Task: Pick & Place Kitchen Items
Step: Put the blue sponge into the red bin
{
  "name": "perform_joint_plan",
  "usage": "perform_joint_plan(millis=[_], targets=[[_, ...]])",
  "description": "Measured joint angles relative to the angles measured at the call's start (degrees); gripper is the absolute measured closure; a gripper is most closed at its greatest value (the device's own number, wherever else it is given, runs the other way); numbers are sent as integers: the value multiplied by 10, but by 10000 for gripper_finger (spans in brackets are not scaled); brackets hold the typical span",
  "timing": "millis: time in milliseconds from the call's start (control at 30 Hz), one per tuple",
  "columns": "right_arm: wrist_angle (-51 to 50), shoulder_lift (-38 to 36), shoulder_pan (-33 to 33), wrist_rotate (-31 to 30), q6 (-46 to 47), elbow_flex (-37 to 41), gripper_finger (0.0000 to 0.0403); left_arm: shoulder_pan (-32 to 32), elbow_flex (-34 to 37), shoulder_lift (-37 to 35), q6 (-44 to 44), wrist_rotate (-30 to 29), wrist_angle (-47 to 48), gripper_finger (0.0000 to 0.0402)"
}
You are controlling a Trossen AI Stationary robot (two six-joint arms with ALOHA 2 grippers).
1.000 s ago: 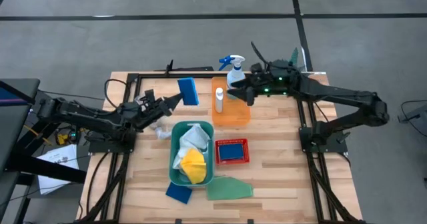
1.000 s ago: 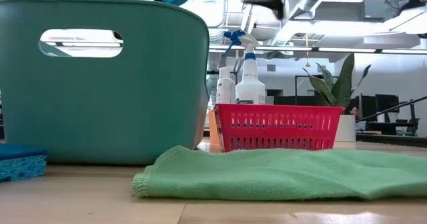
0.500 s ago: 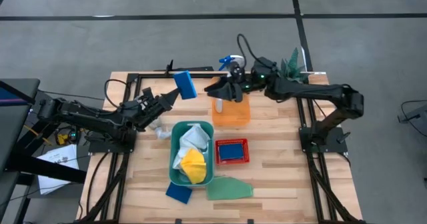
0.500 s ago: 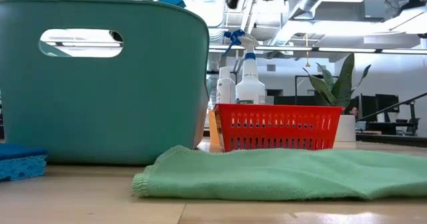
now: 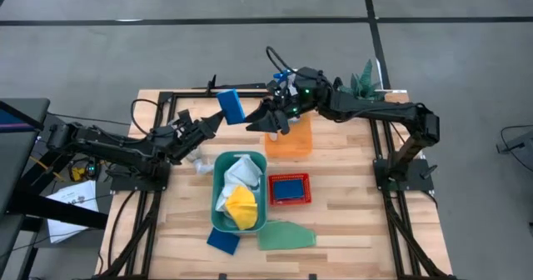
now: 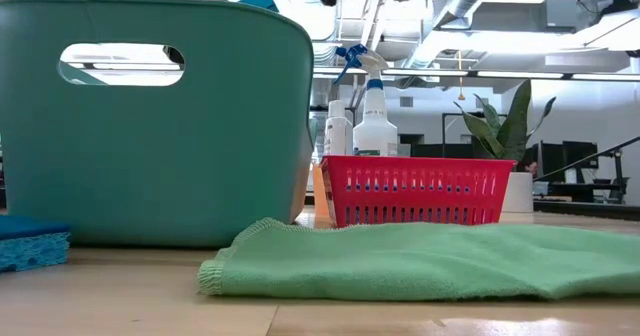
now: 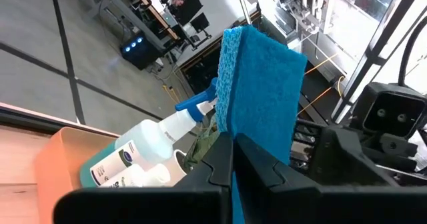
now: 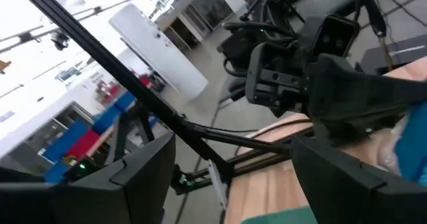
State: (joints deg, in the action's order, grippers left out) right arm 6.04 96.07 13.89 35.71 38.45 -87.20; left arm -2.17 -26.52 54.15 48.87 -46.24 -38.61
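— Sponges (image 5: 233, 109), how many?
— Three, all blue. One up in the air, pinched tight on its edge by the left gripper (image 5: 218, 120). One lying in the red basket (image 5: 308, 188). One flat on the table (image 5: 350, 222), touching the near corner of the teal bin (image 5: 216, 188).
— And cloths?
— Three too. White cloth (image 5: 241, 173) and yellow cloth (image 5: 241, 203) down in the teal bin, green cloth (image 5: 286, 236) on the table just beside the third sponge.
— Bottles?
— Two, both in the orange bin (image 5: 293, 142): spray bottle (image 6: 375, 116) with a blue trigger, and white bottle (image 6: 338, 131) next to it.
— Right gripper (image 5: 265, 120)?
— Fingers spread wide, holding nothing. Up over the orange bin's edge, near the lifted sponge but apart from it.
— Seen from above only?
— Cloths inside the teal bin, sponge inside the red basket. From table height, only the outsides of both.
— Seen from table height only?
— Both bottles standing upright behind the red basket. From above, mostly hidden under the right arm.
— Anything else?
— One plant (image 5: 366, 78) at the table's far right corner. Left wrist view: sponge close up between shut fingers, spray bottle beyond it. Right wrist view: left gripper ahead, above and beyond the right-hand finger.
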Motion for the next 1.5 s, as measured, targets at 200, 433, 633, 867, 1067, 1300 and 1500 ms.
perform_joint_plan(millis=[200,433,633,867,1067,1300,1500], targets=[[-33,-3,-4,-13,-20,-5,117,0,0,0,-1,0,2,401],[-66,-5,-19,-23,-32,-5,117,0,0,0,-2,-4,3,401],[-107,-5,-25,-98,-55,-5,117,0,0,0,0,3,2,401],[-135,-5,-12,-175,-55,-5,117,-8,0,0,11,17,0,401],[-168,-5,-10,-209,-50,-5,117,-13,0,0,11,40,0,401],[-168,-5,-9,-222,-55,-5,117,-13,0,0,16,78,0,401],[-168,-5,-6,-223,-55,-5,117,-13,1,13,34,126,3,401]])
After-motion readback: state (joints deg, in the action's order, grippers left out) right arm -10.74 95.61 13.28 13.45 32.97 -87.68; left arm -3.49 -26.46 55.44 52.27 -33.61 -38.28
